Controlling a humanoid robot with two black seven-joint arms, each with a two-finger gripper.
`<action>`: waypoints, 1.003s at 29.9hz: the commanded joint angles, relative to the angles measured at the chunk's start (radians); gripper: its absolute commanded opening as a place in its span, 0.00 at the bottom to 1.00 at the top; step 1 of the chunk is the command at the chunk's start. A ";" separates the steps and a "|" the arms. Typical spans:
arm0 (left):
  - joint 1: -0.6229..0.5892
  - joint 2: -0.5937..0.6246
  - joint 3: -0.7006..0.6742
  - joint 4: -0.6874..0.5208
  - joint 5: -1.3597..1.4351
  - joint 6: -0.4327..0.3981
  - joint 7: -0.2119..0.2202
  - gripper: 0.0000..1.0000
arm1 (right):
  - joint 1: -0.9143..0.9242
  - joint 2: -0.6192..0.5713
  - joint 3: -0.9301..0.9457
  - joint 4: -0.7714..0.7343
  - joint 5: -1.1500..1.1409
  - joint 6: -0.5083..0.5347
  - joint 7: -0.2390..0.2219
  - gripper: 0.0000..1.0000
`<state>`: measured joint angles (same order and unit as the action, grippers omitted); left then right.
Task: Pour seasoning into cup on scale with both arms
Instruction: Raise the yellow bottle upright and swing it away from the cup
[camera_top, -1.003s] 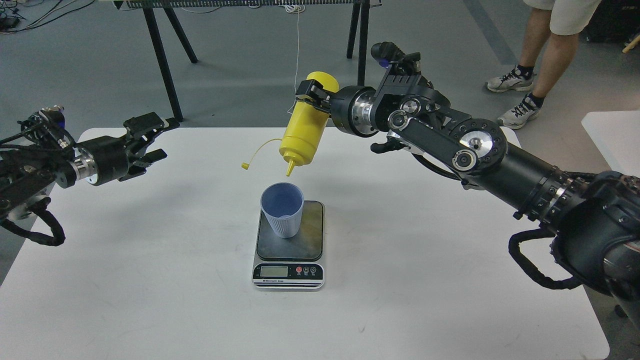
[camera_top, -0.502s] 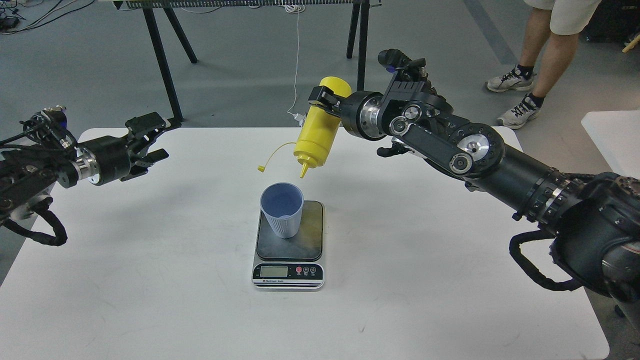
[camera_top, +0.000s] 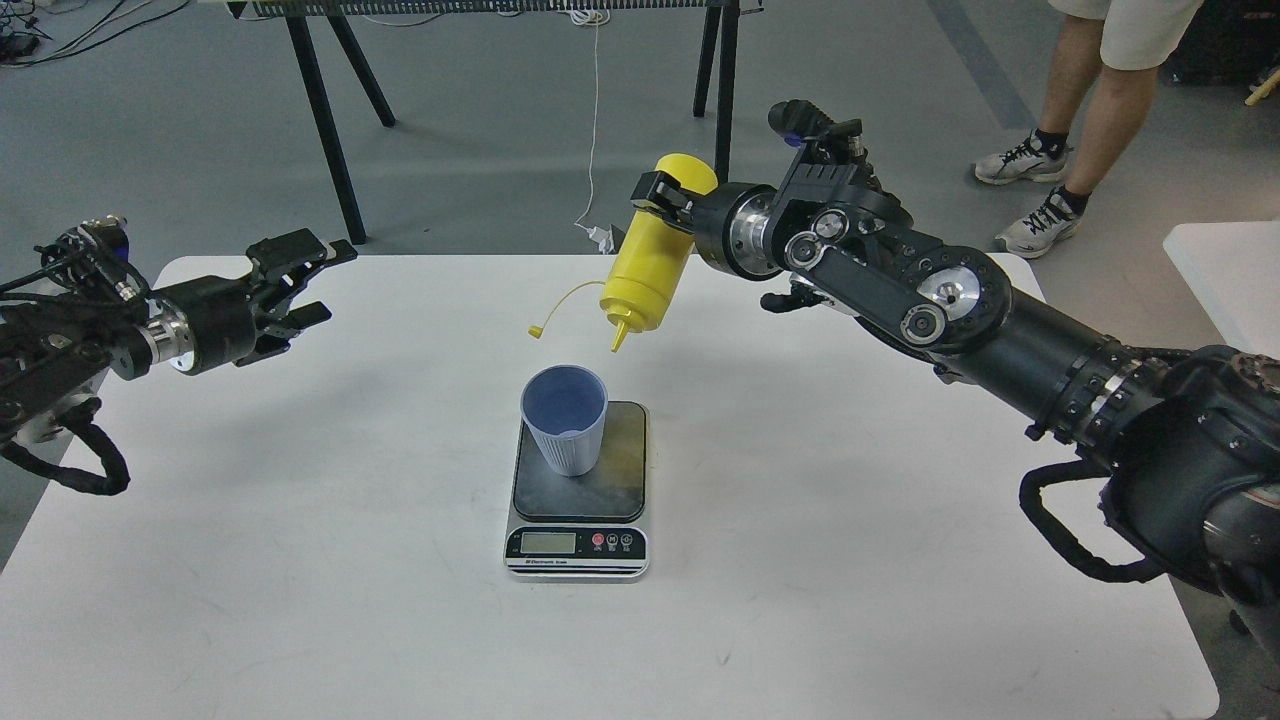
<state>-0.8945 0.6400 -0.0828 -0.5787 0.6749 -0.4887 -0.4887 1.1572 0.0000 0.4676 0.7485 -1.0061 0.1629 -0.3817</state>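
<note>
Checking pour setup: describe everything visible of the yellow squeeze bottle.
The yellow cylindrical plastic squeeze bottle hangs inverted and slightly tilted in the air, cone nozzle down, up and right of the light-blue ribbed cup. Its thin tethered cap strap dangles left, cap off. Only the black right gripper touches it, clamped near its base.

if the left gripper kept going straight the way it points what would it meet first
Probably the table top: the left gripper points right and slightly away, slanting down over the table, seemingly passing behind the cup; depth is unclear.
</note>
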 joint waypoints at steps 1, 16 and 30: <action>0.000 0.000 0.000 0.000 0.000 0.000 0.000 0.99 | -0.005 0.000 0.061 0.002 0.050 0.003 -0.002 0.02; -0.007 0.004 0.006 -0.001 0.008 0.000 0.000 0.99 | -0.040 0.000 0.361 0.002 0.431 0.010 -0.038 0.02; -0.012 0.001 0.003 -0.001 0.009 0.000 0.000 0.99 | -0.168 -0.150 0.752 -0.014 0.929 0.004 -0.107 0.02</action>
<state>-0.9090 0.6429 -0.0783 -0.5798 0.6842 -0.4887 -0.4887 1.0279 -0.1036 1.1521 0.7379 -0.1704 0.1646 -0.4882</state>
